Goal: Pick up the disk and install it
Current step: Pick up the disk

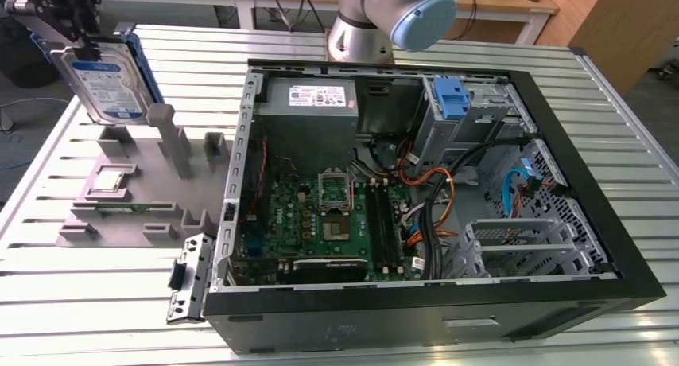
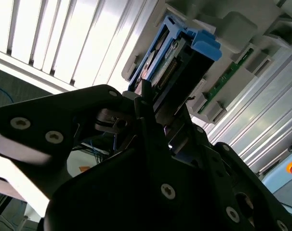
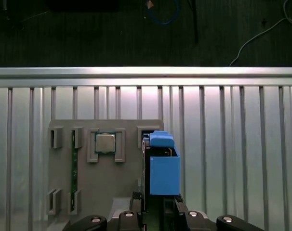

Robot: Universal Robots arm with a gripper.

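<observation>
My gripper (image 1: 76, 49) is clamped on the disk (image 1: 106, 87), which hangs upright beneath it, seemingly just clear of the grey holder (image 1: 149, 199) below. The open computer case (image 1: 371, 318) sits well off to one side.

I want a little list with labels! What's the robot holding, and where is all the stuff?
gripper: the gripper is shut on the disk
disk: the disk is silver with a blue frame, standing upright
disk's place: over the grey holder tray, outside the computer case
installed: not yet
computer case: the computer case lies open, green board showing inside
tray's place: on the table, to the exterior view's left of the case
also on tray: a square chip
</observation>
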